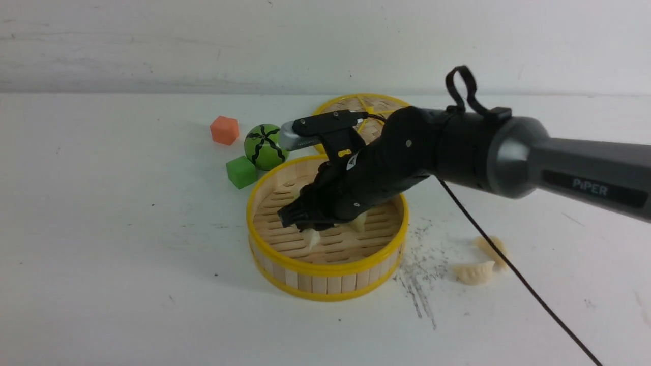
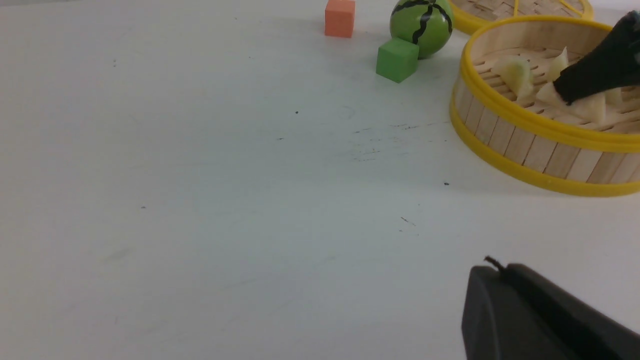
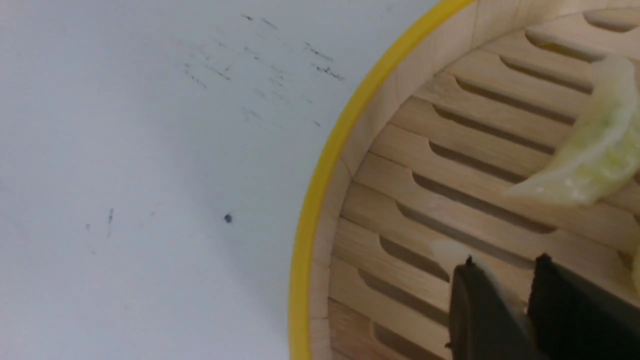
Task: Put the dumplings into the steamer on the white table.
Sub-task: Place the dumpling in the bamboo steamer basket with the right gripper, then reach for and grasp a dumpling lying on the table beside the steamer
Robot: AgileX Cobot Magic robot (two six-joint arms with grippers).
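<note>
Right gripper (image 3: 505, 261) is down inside the steamer (image 1: 285, 262), left of centre. Its jaws are narrowed onto a cream dumpling (image 1: 311, 237); can't tell if that one touches the slats. Fingers are near the left wall, not touching it.

Left gripper (image 2: 505, 305): only a dark edge shows in its own wrist view. It is closed on nothing and well apart from the steamer.

Also in the basket: a pale green dumpling (image 3: 590, 165) just beside the fingers and another dumpling (image 1: 358, 222) under the wrist.

Outside it, a nearer loose dumpling (image 1: 475, 273) and a farther loose dumpling (image 1: 492, 248) lie right of the steamer, close together. The black cable (image 1: 534, 290) crosses over the farther one.

Far-left of the rim are a green cube (image 1: 241, 172) and, just behind it, a striped green ball (image 1: 264, 146). An orange cube (image 1: 224, 130) sits farther left. The lid (image 1: 363, 108) lies flat behind the steamer, partly hidden by the arm.

The white table (image 1: 101, 229) is broad and bare to the left and near. A dark scratch patch (image 1: 418, 284) sits just right of the steamer. A white wall (image 1: 305, 40) closes the far edge.
</note>
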